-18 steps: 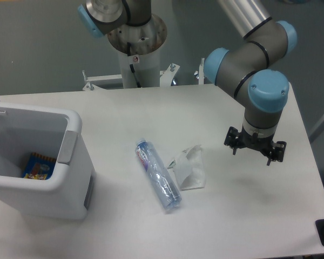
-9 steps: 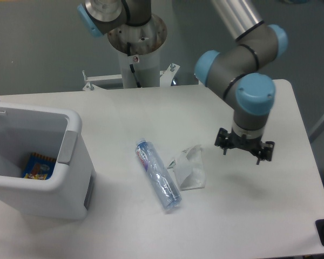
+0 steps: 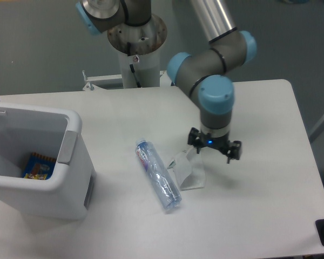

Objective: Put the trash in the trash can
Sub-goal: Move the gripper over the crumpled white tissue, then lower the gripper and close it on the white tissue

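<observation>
gripper (image 3: 214, 148) hangs w/ fingers spread wide, holding nothing, just above right edge of wrapper (image 3: 188, 170). bottle (image 3: 158, 175) lies on table (image 3: 259, 205) just left of wrapper. trash can (image 3: 43, 162) well apart at left, colourful packet (image 3: 36, 167) inside; its left side cut off.

Crushed bottle (image 3: 158, 175) lies beside crumpled wrapper (image 3: 188, 171); white bin (image 3: 70, 156) left.

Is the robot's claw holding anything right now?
No, nothing is held. The black two-finger gripper hangs open over the table, just right of the crumpled white plastic wrapper. The crushed clear plastic bottle lies untouched.
</observation>
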